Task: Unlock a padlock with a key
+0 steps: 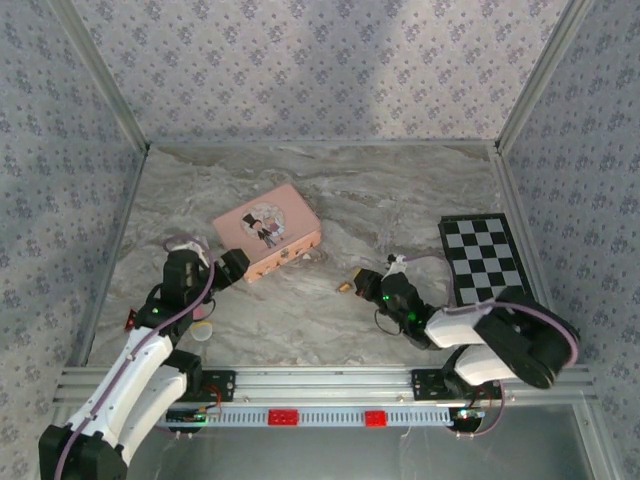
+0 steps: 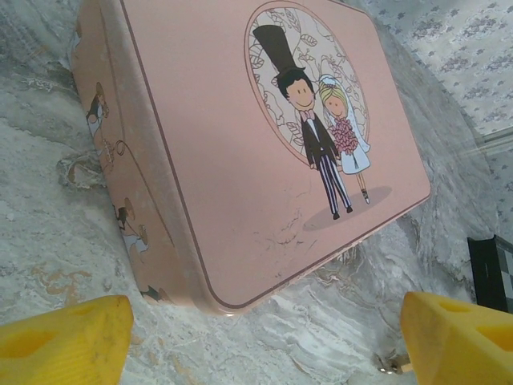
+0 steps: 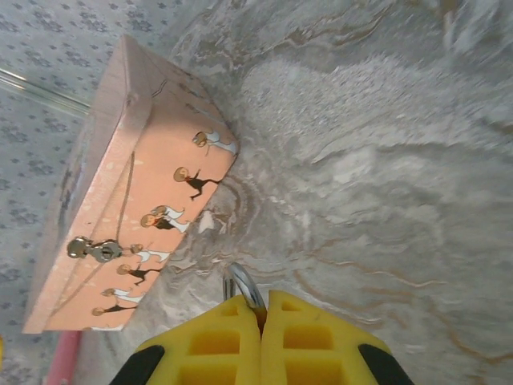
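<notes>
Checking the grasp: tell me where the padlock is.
Top view: the padlock sits at the tip of the right gripper, just right of the pink box; the right wrist view shows its shackle pinched in that gripper.

Lab test booth: wallpapered panels (image 1: 300,60), aluminium rails (image 1: 330,385), marble-print table (image 1: 400,190).

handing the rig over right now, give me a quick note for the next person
The left gripper is open and empty, at the near-left corner of the pink box.
The right gripper is shut on the padlock, silver shackle poking past its fingertips, to the right of the box.
I can't pick out the key for sure.
Done: padlock grasped. Left: fetch the key, insert it, turn it, free the shackle.
</notes>
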Robot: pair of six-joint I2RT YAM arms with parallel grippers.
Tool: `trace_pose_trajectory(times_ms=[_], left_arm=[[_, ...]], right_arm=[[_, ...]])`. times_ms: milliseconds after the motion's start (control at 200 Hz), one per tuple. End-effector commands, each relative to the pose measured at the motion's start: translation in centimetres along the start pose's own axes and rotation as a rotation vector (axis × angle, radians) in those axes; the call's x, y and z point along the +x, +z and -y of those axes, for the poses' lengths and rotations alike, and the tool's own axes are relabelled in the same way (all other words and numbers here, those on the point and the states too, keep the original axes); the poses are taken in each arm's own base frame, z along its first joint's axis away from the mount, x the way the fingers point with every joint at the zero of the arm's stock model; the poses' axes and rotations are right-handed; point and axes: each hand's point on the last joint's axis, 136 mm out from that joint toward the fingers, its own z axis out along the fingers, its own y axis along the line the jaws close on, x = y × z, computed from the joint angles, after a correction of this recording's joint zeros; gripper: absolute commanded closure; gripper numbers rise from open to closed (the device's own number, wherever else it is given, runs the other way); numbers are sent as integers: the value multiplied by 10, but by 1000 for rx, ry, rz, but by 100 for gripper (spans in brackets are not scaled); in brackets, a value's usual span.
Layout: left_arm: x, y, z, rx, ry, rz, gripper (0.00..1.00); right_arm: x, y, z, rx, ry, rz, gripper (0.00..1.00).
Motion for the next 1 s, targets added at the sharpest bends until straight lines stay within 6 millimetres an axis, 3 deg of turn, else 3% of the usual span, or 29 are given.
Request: trace_pose_trajectory(times_ms=[0, 130, 225, 395, 920, 994], left_arm=[[2, 3, -7, -19, 14, 2, 13], [2, 6, -9, -28, 9, -4, 14], [3, 8, -10, -30, 5, -12, 14], [4, 11, -10, -27, -13, -12, 13], [0, 5, -7, -29, -16, -1, 13], [-1, 4, -8, -35, -17, 2, 13]], right_arm=[[11, -8, 25, 128, -131, -111, 100], [0, -24, 26, 161, -174, -100, 100], [-8, -39, 36, 210, -164, -68, 100], [-2, -58, 63, 252, -128, -78, 100], [2, -73, 97, 363, -66, -115, 100], [2, -74, 97, 372, -66, -115, 95]])
